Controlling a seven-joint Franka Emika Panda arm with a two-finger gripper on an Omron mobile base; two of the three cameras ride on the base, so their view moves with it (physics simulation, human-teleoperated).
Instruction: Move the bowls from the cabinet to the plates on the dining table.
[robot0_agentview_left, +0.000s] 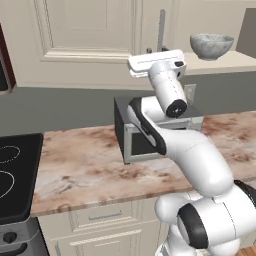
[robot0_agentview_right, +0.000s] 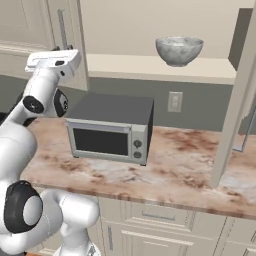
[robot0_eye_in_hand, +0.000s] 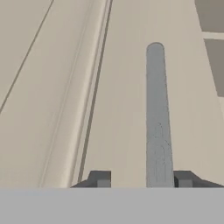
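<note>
1. Straddling the silver bar handle (robot0_eye_in_hand: 155, 118) of the partly open cabinet door (robot0_agentview_left: 85, 30), hand (robot0_eye_in_hand: 142, 179) raised at the door's right edge, fingertips (robot0_eye_in_hand: 101, 179) either side of the bar and apart from it; partly spread, nothing gripped.
2. Judging the step: handle work on this left door, with the neighbouring compartment already standing open (whether about to clamp or just let go, cannot tell).
3. Doing it well: keep the bar centred between the fingertips, hand square to the door, pull along the door's swing rather than straight back; clear the handle fully before any sideways move.
4. Below, on the marble worktop (robot0_agentview_right: 190, 165), a grey microwave (robot0_agentview_right: 110, 131) under the arm's reach; worth steering the elbow clear of it.
5. Farther right, one stone-look bowl (robot0_agentview_right: 179, 50) upright on the open cabinet shelf (robot0_agentview_right: 150, 67), well apart from the hand.
6. Brands or writing: none legible anywhere (microwave knobs too small to read).
</note>
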